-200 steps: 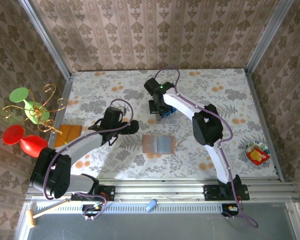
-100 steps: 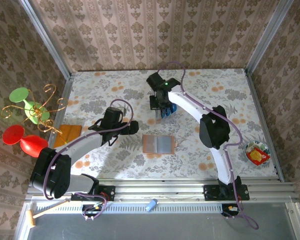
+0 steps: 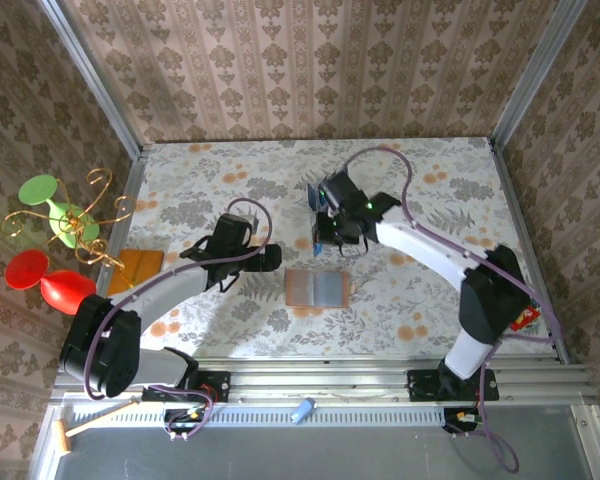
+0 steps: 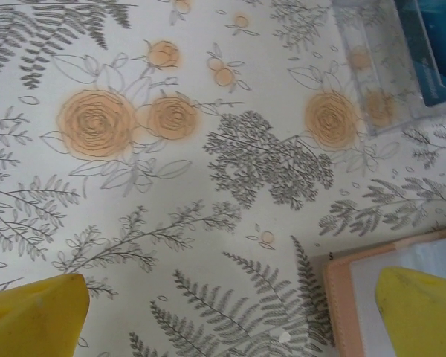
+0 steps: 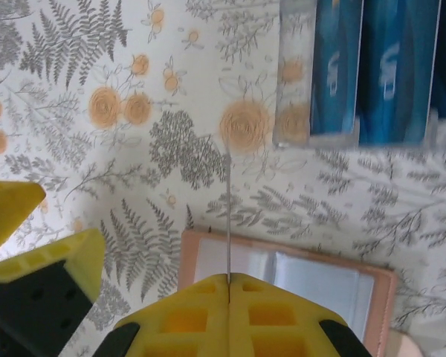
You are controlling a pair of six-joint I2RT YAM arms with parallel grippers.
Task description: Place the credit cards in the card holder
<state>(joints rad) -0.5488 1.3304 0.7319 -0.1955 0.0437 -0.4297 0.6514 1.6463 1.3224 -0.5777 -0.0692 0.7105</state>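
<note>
The tan card holder (image 3: 317, 288) lies open on the floral table, grey inside up. My right gripper (image 3: 325, 225) hovers just beyond its far edge. In the right wrist view the yellow jaws (image 5: 229, 281) are shut on one credit card (image 5: 228, 216), seen edge-on as a thin line above the card holder (image 5: 312, 279). More blue credit cards (image 5: 390, 71) stand in a clear rack further off. My left gripper (image 3: 265, 257) is open just left of the card holder (image 4: 342, 297), one fingertip (image 4: 33, 312) over bare cloth and the other (image 4: 424, 312) over the wallet's corner.
The clear plastic rack (image 4: 379, 82) stands just beyond the wallet, under my right wrist. A flat orange-brown square (image 3: 135, 268) lies at the table's left edge. A small bowl (image 3: 520, 310) sits at the right edge, partly behind the right arm.
My right arm has swung its elbow out to the right and its gripper has come nearer, toward the wallet, still shut. My left gripper has edged slightly right.
</note>
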